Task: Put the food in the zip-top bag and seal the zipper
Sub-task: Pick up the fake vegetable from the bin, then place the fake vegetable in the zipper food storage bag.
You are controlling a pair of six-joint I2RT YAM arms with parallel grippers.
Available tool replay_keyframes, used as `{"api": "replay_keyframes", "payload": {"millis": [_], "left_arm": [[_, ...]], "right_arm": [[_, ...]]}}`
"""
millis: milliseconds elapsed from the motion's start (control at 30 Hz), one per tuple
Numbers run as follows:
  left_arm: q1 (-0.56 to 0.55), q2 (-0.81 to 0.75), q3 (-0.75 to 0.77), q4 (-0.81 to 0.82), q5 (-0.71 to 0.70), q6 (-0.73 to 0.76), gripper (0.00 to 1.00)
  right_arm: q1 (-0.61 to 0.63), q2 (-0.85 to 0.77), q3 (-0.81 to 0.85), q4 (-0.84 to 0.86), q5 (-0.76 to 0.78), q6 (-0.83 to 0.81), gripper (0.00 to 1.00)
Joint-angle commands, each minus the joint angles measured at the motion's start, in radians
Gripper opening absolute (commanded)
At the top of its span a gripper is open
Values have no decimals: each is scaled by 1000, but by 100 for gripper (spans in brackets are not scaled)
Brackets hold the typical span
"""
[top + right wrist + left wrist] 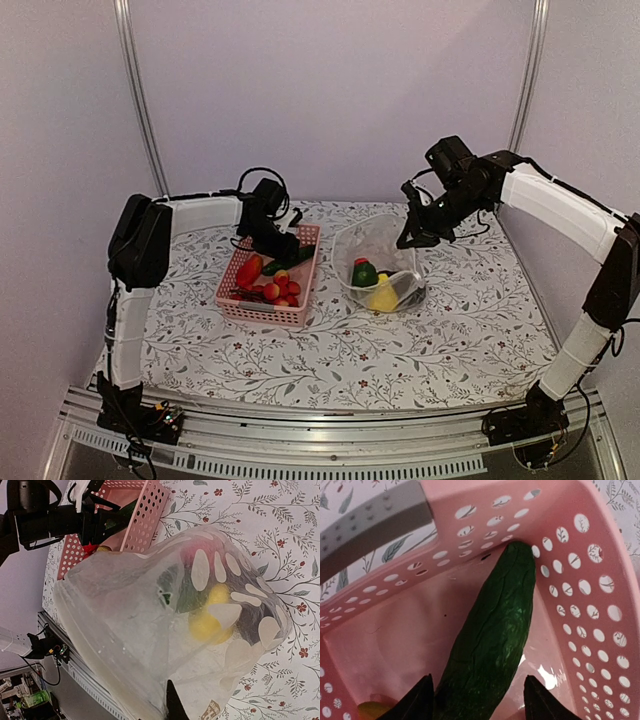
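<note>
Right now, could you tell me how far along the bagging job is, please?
Done: a yellow fruit and a green one lie inside the zip-top bag. In hand: the right gripper holds the bag open while the open left gripper straddles the cucumber in the pink basket. Left: the cucumber, pepper and red fruits, then sealing.

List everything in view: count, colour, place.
basket: one, pink, left-centre of the table
cucumber: one, dark green, in the basket, tip in a corner
pepper: one, red-orange, in the basket
round fruits: several, red, at the basket's near end
bag: one, clear with white dots, right of the basket, mouth open
yellow piece: one, inside the bag
green piece: one, inside the bag
tablecloth: one, white floral, under everything
left gripper: black, jaws apart astride the cucumber
right gripper: black, shut on the bag's rim
</note>
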Motion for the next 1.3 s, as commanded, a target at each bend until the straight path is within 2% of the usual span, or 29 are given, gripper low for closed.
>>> {"api": "replay_keyframes", "payload": {"millis": [0,133,300,433,733,900,1033,1267], "left_arm": [[6,27,28,33,27,26,57],[4,34,29,26,38,19,43],[1,-3,36,-7,22,-11,30],[-5,-88,15,-16,13,-53,28],[-21,-334,-96,-17,62,-245,27],[-85,-510,-180,34,114,-301,27],[-137,-633,-267,153,194,-295,26],[-266,-697,-291,126,308,-325,24]], "right_arm": [[-3,-39,-13,-24,24,-4,0],[-4,-46,-24,-16,25,0,0],[-4,-43,-20,-8,22,-3,0],[-3,-41,-18,10,16,-6,0],[-4,-33,-31,36,6,-17,0],[-4,-31,-30,54,-3,-22,0],[-4,-20,-19,62,-19,-21,0],[-4,-6,5,49,-6,-44,0]]}}
